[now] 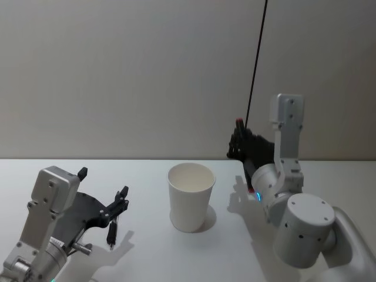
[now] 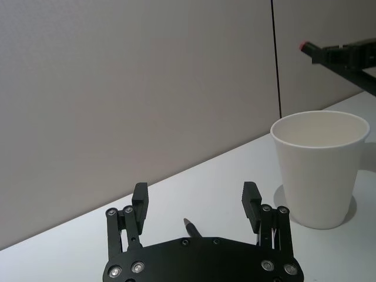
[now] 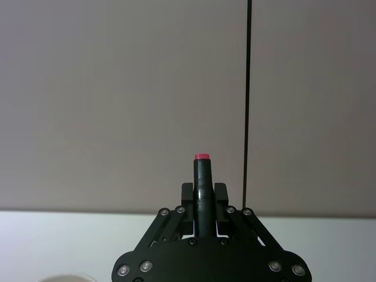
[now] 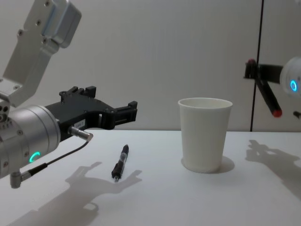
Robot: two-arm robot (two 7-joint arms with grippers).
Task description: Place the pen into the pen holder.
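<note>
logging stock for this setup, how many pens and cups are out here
pens: 2 (black pen lying on the table, red-tipped pen held in the right end effector)
paper cup: 1
total: 3

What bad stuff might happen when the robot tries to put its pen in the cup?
The right gripper holds its pen tilted, so the pen might catch the rim and tip the light paper cup. The left gripper, jaws open, hovers over a second pen lying on the table. Closing on it might nudge it so that it rolls away.
</note>
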